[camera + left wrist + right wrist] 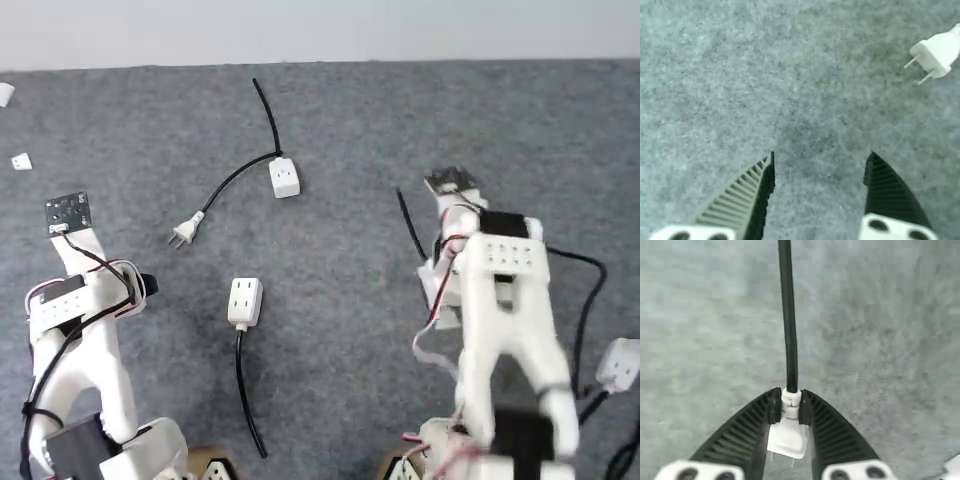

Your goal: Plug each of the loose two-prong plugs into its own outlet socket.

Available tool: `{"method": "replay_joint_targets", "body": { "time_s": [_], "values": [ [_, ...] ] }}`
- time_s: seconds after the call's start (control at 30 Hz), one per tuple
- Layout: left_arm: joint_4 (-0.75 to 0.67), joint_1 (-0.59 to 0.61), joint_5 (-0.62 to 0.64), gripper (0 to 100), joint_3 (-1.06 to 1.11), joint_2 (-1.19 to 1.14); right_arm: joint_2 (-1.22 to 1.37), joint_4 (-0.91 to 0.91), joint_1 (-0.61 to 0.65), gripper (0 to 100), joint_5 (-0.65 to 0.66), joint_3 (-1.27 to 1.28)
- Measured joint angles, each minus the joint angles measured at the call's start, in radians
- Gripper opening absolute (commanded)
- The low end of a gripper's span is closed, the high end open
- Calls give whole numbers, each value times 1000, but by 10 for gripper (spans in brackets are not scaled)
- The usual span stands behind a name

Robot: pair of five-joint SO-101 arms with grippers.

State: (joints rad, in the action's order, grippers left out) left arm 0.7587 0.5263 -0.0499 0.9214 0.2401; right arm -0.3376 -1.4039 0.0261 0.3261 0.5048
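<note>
**Plug clamped in right gripper (pixel 790 392), left gripper (pixel 821 157) spread wide**

The right gripper's ribbed black fingers (pixel 827 425) are closed tight on a white two-prong plug (pixel 787 435). The plug body sits between them with its prongs pointing back toward the wrist. Its black round cord (pixel 788 315) runs straight out ahead of the fingertips over the grey felt-like table surface (pixel 350 130).

The left gripper holds nothing, and bare felt shows between its fingers. A second white two-prong plug (pixel 935 52) lies loose on the felt, ahead of this gripper and out past one finger, well apart from it. Its prongs are angled back toward the gripper.

In the high view this loose plug's cord (pixel 230 185) curves away to a small white outlet block (pixel 285 177), farther from the left arm. Another white rectangular outlet block (pixel 245 300) lies between the two arms, nearer the left one, socket face up, with its own black cord (pixel 245 390) trailing back toward the arm bases. A third white block (pixel 620 362) sits just beside the right arm's outer side.
</note>
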Motion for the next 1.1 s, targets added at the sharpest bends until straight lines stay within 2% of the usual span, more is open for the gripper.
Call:
{"method": "replay_joint_targets", "body": {
  "time_s": [0.17,0.27,0.43,0.57,0.73,0.93,1.1],
  "values": [
    [41,-5,0,276,-2,0,-324,-32,247,9,-5,-11],
    [43,-49,-20,246,-2,0,-436,-2,393,9,-5,-11],
    [43,-143,-224,81,9,0,-463,101,597,9,-5,-3],
    [68,-207,-344,76,23,0,-456,222,726,9,-5,68],
    [97,-239,-413,76,28,0,-390,388,781,9,-9,155],
    [140,-299,-509,76,44,0,-316,609,783,9,-141,292],
    [143,-331,-554,76,112,69,-298,680,799,9,-158,304]
  ]
}}
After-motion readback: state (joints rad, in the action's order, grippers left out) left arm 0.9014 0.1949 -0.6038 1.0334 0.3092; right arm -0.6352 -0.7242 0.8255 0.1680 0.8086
